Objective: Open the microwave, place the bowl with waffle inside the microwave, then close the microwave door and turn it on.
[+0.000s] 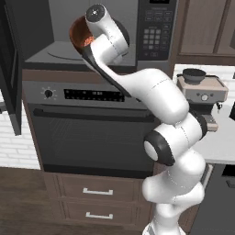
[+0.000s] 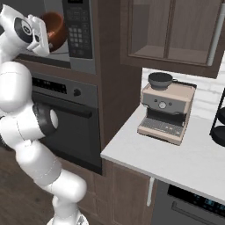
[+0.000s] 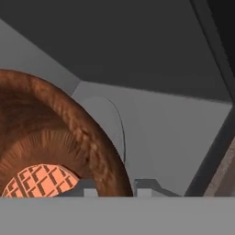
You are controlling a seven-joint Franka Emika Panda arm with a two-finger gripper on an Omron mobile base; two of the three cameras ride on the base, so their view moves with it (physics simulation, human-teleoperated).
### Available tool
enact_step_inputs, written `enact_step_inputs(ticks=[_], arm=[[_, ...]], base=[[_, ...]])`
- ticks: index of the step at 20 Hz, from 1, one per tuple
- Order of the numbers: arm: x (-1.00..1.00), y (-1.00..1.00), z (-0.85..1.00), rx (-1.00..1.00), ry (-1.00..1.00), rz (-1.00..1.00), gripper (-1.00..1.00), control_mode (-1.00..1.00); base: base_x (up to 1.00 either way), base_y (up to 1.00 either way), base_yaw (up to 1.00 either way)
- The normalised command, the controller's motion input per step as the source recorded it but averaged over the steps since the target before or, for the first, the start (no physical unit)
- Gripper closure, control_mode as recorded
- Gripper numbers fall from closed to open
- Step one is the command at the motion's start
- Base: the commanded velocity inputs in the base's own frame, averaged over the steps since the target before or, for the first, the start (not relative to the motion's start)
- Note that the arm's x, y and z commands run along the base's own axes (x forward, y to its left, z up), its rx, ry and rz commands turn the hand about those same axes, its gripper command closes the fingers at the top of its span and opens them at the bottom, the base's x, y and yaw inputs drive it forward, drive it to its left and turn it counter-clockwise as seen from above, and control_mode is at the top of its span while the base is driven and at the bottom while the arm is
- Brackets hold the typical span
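The microwave [image 1: 156, 32] stands open, and its dark microwave door [image 1: 10, 69] is swung out to the left. My gripper [image 1: 90, 44] is shut on the rim of the reddish-brown bowl [image 1: 79, 33], which it holds tilted in front of the grey cavity, above its floor. The golden waffle [image 1: 87, 41] lies inside the bowl. In the hand view the bowl's rim [image 3: 103, 156] passes between my fingertips [image 3: 148, 186], the waffle [image 3: 41, 181] sits low at left, and the round turntable [image 3: 110, 124] lies beyond. From the right side the bowl [image 2: 55, 27] hangs left of the keypad [image 2: 78, 26].
A wall oven [image 1: 92, 133] with a bar handle sits under the microwave, with drawers [image 1: 96, 190] below it. To the right, a coffee machine [image 2: 167, 110] stands on the pale counter [image 2: 176, 158]. A black rack [image 2: 219, 118] is at the far right.
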Motion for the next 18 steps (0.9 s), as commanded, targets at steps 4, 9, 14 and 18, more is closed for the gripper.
enact_step_inputs(ticks=[4,9,14,18], arm=[[0.63,0.12,0.06,0.03,-0.01,-0.04,1.0,-1.0],[0.55,0.07,-0.13,0.01,0.0,-0.11,1.0,-1.0],[0.24,0.19,-0.34,0.0,-0.09,-0.13,-1.0,-1.0],[0.13,0.06,-0.13,0.01,-0.23,-0.13,-1.0,-1.0]], base=[[0.0,0.0,0.0],[0.0,0.0,0.0],[0.0,0.0,0.0],[0.0,0.0,0.0]])
